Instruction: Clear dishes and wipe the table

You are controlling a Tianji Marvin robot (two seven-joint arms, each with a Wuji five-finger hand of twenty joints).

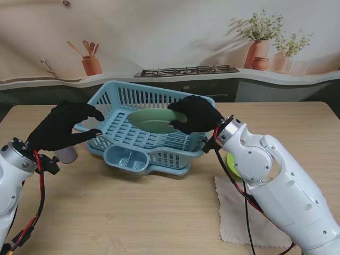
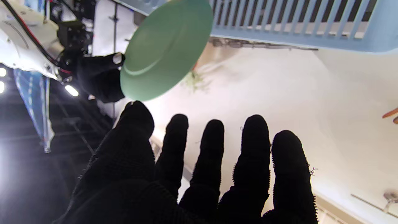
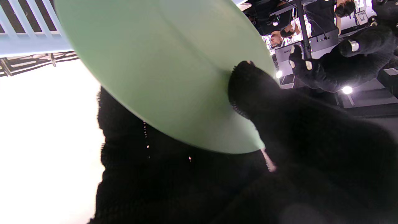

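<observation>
Right hand [image 1: 195, 113]: black-gloved, raised over the rack [image 1: 114, 98], pinching the right edge of the plate [image 1: 154, 120]; thumb on one face, fingers [image 3: 124, 130] behind the other, seen close in the right wrist view. Forearm white, red and black cable along the wrist.

Plate: pale green, round, held tilted above the rack floor, inside its walls in the stand view; whether its far edge touches the rack cannot be told.

Left hand [image 1: 64, 126]: black-gloved, to the left of the rack at its corner, holding nothing; thumb and fingers [image 2: 255, 149] spread apart, curved in a loose C toward the rack wall.

Rack: light blue plastic, slatted, cutlery cup on the nearer side, on the wooden table [image 1: 133, 212].

Cup [image 1: 68, 154]: pale, small, on the table nearer to me than the left hand, partly hidden.

Cloth [image 1: 236, 212]: beige, flat on the table, right side, partly under the right arm.

Yellow-green item [image 1: 231, 162]: beside the right wrist, mostly hidden.

Writing, brands, labels: none legible.
</observation>
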